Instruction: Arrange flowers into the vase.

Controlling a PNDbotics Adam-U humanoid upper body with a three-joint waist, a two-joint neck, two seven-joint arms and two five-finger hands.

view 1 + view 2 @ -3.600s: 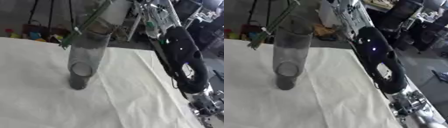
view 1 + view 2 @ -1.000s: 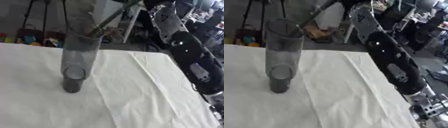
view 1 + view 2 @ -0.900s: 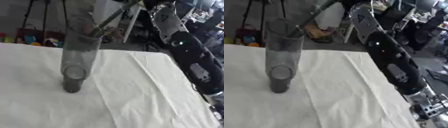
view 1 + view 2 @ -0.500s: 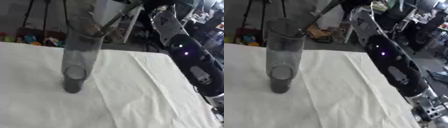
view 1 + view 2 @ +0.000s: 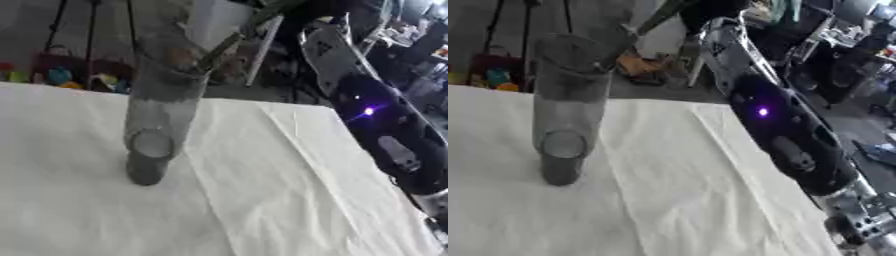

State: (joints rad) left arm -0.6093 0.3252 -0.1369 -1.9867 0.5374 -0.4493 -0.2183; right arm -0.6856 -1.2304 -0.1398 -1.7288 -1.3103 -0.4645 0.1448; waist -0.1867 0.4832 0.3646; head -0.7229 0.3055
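Vase stands upright on the white cloth over the counter, left of centre, a tall clear cylinder with a dark base. One green stem leans out over its far right rim and runs up toward the top edge. Compared with a second ago, the stem's lower end sits at the mouth of the vase much as before, with no clear sign that it has dropped deeper; the view has hardly moved, and the vase and table stay in the same place. Your right arm reaches from the near right corner up past the vase to the top of both views, a violet light glowing on the forearm. The right hand is at the top edge, its fingers clamped on the stem. Left hand shows in neither view. My read: the flower is entering the vase but not yet released; lower the stem further before letting go, and mind that the tall vase could tip if the stem drags its rim
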